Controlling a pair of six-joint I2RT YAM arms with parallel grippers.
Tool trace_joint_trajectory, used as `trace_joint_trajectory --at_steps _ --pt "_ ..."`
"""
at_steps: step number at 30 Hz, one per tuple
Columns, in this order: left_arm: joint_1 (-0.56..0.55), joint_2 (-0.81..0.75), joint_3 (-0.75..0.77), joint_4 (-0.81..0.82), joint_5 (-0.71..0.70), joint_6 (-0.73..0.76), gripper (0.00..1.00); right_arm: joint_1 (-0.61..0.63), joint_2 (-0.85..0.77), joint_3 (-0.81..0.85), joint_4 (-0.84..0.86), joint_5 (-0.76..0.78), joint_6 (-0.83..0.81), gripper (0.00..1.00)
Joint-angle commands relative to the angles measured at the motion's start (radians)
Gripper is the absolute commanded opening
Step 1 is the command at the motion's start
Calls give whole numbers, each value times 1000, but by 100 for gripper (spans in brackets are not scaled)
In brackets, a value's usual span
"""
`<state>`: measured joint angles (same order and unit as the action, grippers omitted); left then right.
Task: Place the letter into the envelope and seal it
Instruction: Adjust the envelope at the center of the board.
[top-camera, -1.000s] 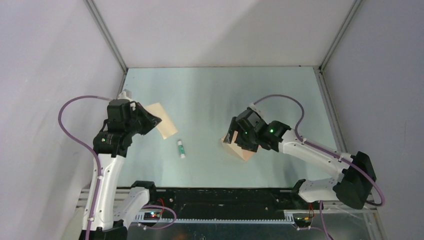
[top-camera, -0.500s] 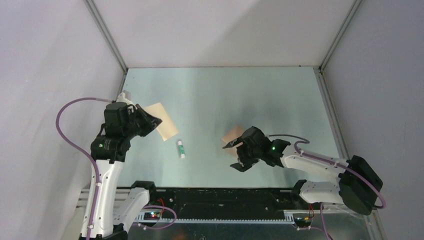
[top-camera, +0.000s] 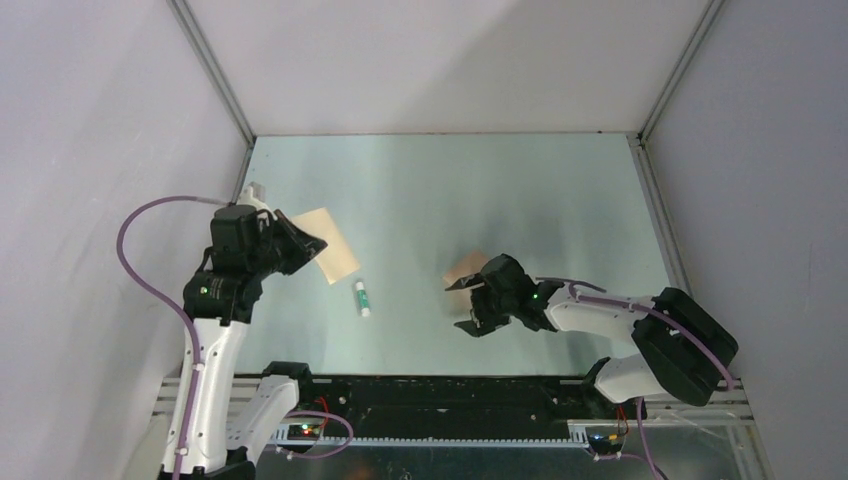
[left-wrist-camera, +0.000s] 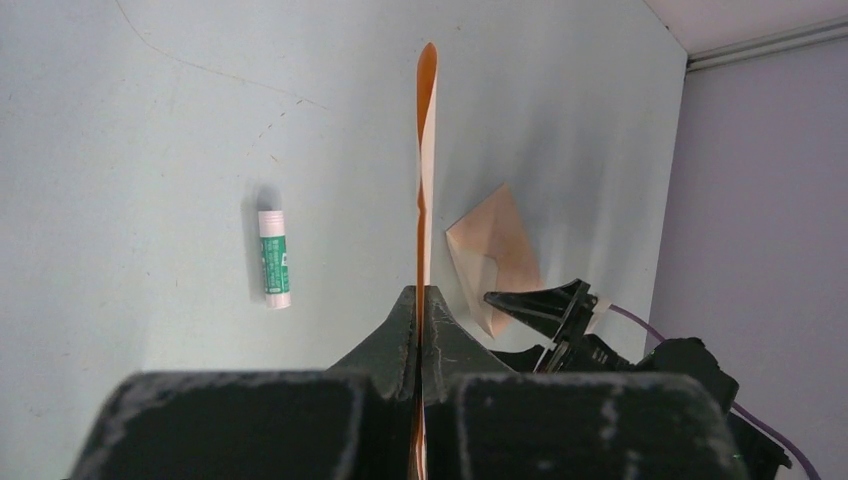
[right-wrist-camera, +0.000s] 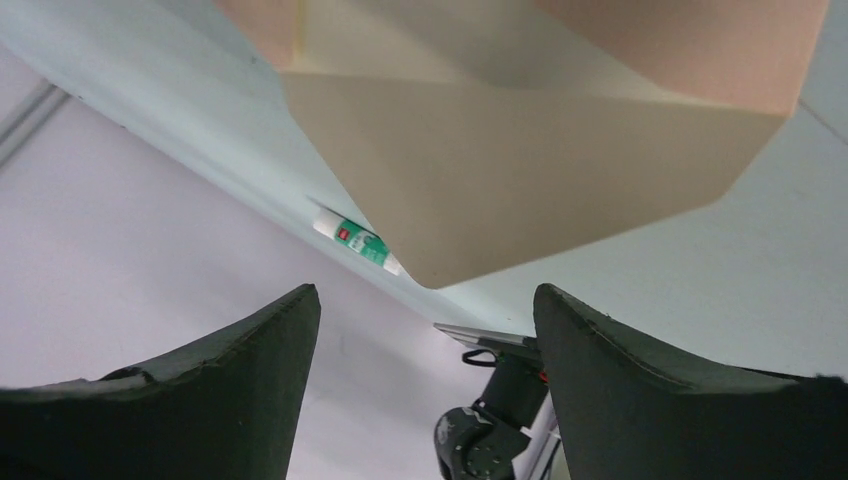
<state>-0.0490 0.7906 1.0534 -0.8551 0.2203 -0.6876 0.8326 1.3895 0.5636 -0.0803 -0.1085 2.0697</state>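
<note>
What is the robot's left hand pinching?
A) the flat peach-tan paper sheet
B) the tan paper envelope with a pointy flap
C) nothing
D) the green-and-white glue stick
A: the left gripper is shut on the flat peach-tan paper sheet, while the green-and-white glue stick and the tan paper envelope lie on the table.

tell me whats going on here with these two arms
The left tool is shut on the letter, pinching the sheet by one edge at the left of the table. The right tool is open and low at the envelope, whose pale flap points toward it; it has no grip on it. A glue stick lies between the arms, untouched. The letter is not yet in the envelope.
</note>
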Motion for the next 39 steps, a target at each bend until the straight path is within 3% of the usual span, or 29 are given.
trace_joint_trajectory --at_steps 1,7,10,12,14,15,17,20,23,29,32,35,39 --pt "9 -8 -23 16 23 18 0 -34 3 -10 35 20 158 80" --pt "8 0 -22 20 25 17 0 -75 47 -41 55 -14 182 72" --pt "9 2 -18 19 27 19 0 -87 77 -44 87 -14 189 61" --pt "9 2 -17 19 23 19 0 -94 96 -42 117 -13 189 50" --pt "8 2 -16 19 25 18 0 -101 103 -33 123 5 165 28" --pt "9 2 -15 19 25 17 0 -105 97 -26 104 11 126 8" --pt "9 6 -16 21 29 17 0 -125 75 40 29 22 36 0" --pt "8 11 -15 24 32 17 0 -132 14 141 -130 64 -152 0" --pt "9 18 -20 40 35 15 0 -145 3 272 -236 34 -469 0" --pt "9 39 -30 64 49 5 0 -154 48 442 -326 -299 -1066 0" --pt "9 46 -32 71 52 2 0 -148 110 520 -500 -455 -1375 0" --pt "9 53 -39 86 57 -4 0 -146 174 555 -643 -591 -1560 0" --pt "8 64 -42 94 71 -13 0 -146 211 556 -752 -609 -1736 0"
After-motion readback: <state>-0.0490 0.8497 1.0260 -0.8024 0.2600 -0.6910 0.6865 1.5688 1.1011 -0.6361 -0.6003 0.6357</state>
